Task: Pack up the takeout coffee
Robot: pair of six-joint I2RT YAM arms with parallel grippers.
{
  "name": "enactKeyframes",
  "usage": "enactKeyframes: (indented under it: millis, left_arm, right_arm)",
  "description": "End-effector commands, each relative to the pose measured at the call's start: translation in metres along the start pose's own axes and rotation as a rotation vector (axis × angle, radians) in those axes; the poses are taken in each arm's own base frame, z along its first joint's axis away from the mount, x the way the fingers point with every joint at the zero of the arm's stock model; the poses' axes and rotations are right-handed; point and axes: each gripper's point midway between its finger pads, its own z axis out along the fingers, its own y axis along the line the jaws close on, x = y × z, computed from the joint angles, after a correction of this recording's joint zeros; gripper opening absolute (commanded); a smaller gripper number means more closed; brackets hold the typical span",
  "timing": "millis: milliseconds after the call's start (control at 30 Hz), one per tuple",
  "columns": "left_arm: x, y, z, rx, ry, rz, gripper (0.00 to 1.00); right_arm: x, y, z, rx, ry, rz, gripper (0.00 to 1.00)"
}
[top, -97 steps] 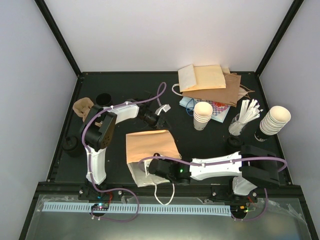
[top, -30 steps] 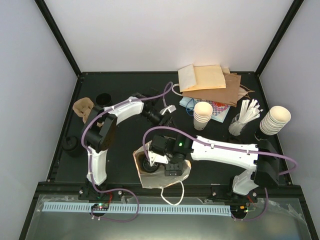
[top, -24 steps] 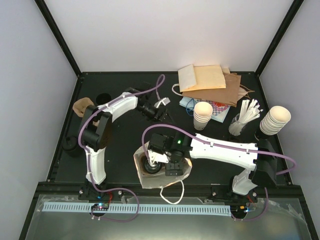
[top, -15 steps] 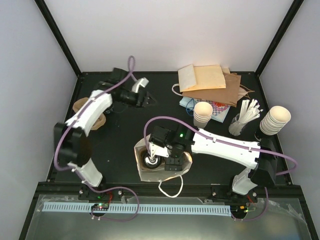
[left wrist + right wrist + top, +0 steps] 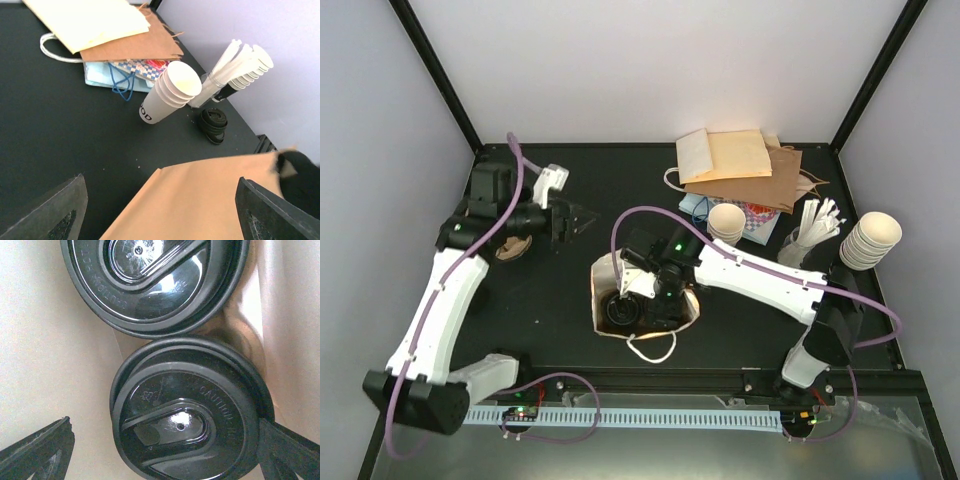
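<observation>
Right end effector (image 5: 655,300): it is lowered into the mouth of the upright brown paper bag (image 5: 603,288), which stands on the tabletop (image 5: 550,320) near the front edge. In the right wrist view the fingers (image 5: 35,450) are spread wide, and nothing is clamped between them.

Takeout coffee (image 5: 185,430): it is located inside the bag, directly beneath the right end effector and between its spread fingers. Only its black lid is visible. The right-hand finger appears at the lid's edge, while the left-hand finger is well apart from it. A second black lid (image 5: 150,285) is seen just beside it, the two rims touching or nearly so. The bag's inner wall (image 5: 50,340) encloses both.

Left end effector (image 5: 575,218): it is held above the far left of the tabletop, apart from the bag. In the left wrist view its fingers (image 5: 55,215) are set wide, with nothing gripped.

Other items noted: a stack of lidless cream cups (image 5: 725,230), a holder of white sticks (image 5: 807,235), a second cup stack (image 5: 870,240) and a pile of flat paper bags (image 5: 740,165) are placed along the far right.
</observation>
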Motion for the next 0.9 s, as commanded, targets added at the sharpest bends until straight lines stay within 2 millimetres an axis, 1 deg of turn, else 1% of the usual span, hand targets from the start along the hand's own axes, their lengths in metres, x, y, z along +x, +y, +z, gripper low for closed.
enactKeyframes:
  millis: [0, 100, 167, 267, 367, 467, 500, 633, 700, 733, 867]
  left_arm:
    - [0.006, -0.030, -0.027, 0.022, -0.081, 0.174, 0.83]
    - [0.007, -0.052, -0.038, 0.083, -0.136, 0.237, 0.81]
    - [0.013, -0.061, -0.040, 0.120, -0.149, 0.261, 0.79]
    - [0.028, -0.064, -0.034, 0.141, -0.120, 0.303, 0.72]
    - [0.043, -0.069, -0.027, 0.148, -0.085, 0.352, 0.70]
    - [0.052, -0.061, -0.019, 0.083, -0.040, 0.378, 0.66]
    - [0.053, -0.056, -0.016, 0.049, -0.024, 0.377, 0.65]
    - [0.059, -0.045, -0.006, -0.005, 0.042, 0.357, 0.58]
    - [0.061, -0.037, -0.002, -0.044, 0.067, 0.344, 0.50]
    - [0.061, -0.035, -0.001, -0.056, 0.076, 0.342, 0.43]
    - [0.062, -0.030, 0.001, -0.085, 0.101, 0.330, 0.23]
  right_arm:
    - [-0.008, 0.001, -0.005, -0.068, -0.032, 0.053, 1.00]
    - [-0.011, -0.002, -0.002, -0.083, -0.030, 0.072, 1.00]
    - [-0.012, -0.003, 0.000, -0.092, -0.029, 0.081, 1.00]
    - [-0.013, -0.004, 0.004, -0.106, -0.024, 0.087, 1.00]
    - [-0.014, -0.005, 0.006, -0.117, -0.024, 0.093, 1.00]
    - [-0.016, -0.008, 0.006, -0.114, -0.027, 0.099, 1.00]
    - [-0.017, -0.008, 0.006, -0.113, -0.027, 0.100, 1.00]
    - [-0.017, -0.010, 0.008, -0.107, -0.018, 0.100, 1.00]
    - [-0.018, -0.012, 0.009, -0.101, -0.017, 0.100, 1.00]
    - [-0.019, -0.013, 0.008, -0.098, -0.022, 0.099, 1.00]
    - [-0.021, -0.016, 0.007, -0.083, -0.026, 0.096, 1.00]
